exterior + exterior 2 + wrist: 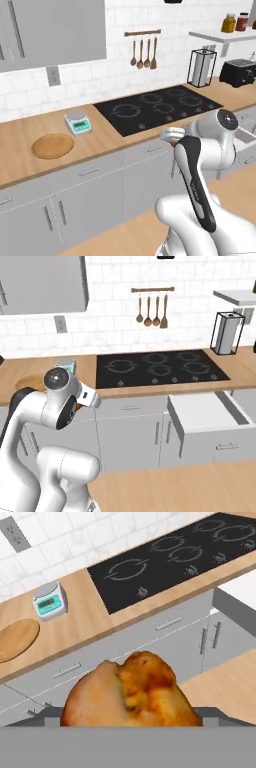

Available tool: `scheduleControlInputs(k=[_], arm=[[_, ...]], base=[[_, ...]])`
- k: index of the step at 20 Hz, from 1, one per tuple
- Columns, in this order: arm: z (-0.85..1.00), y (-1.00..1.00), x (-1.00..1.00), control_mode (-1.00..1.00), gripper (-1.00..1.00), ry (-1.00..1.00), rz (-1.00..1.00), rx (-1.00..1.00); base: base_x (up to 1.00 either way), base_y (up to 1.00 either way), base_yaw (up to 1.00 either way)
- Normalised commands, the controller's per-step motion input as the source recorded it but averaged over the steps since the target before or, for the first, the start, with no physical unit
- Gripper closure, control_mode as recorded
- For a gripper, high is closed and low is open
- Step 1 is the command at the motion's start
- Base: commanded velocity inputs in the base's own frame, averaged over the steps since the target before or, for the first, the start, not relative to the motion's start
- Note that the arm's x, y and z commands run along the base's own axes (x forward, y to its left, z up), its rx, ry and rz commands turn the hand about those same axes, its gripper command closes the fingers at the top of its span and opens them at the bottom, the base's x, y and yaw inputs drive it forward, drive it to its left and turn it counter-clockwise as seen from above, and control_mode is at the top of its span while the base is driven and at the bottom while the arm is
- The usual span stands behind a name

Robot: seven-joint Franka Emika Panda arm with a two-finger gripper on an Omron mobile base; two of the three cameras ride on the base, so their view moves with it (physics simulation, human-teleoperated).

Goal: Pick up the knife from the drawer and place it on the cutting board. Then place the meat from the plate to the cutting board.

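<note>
The meat (131, 694), an orange-brown drumstick, looms large at the bottom of the hand view, right where the fingertips rise, and partly hides them. My gripper (172, 137) hangs in front of the lower cabinets, below the counter edge, shut on the meat; a sliver of orange (173, 144) shows under the hand. The round light wooden plate (52, 145) lies bare on the counter to the left, also visible as the plate (15, 639) in the hand view. The drawer (205, 416) stands pulled open on the right, its inside white. The knife and the cutting board are out of view.
A small teal kitchen scale (78, 123) sits between the plate and the black cooktop (157, 107). A paper towel holder (201, 67) and a black toaster (239, 72) stand at the back right. Wooden utensils (143, 52) hang on the wall.
</note>
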Motion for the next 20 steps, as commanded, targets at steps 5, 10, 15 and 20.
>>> scheduleControlInputs(k=[5, 10, 15, 20], arm=[[0.0, 0.0, 0.0, 1.0, 1.0, 0.0, 0.0, 0.0], [0.0, 0.0, 0.0, 1.0, 1.0, 0.0, 0.0, 0.0], [0.0, 0.0, 0.0, 1.0, 1.0, 0.0, 0.0, 0.0], [0.0, 0.0, 0.0, 1.0, 1.0, 0.0, 0.0, 0.0]], base=[[-0.12, -1.0, 0.02], [0.15, -1.0, 0.02], [0.22, -1.0, 0.08], [0.35, -1.0, 0.12]])
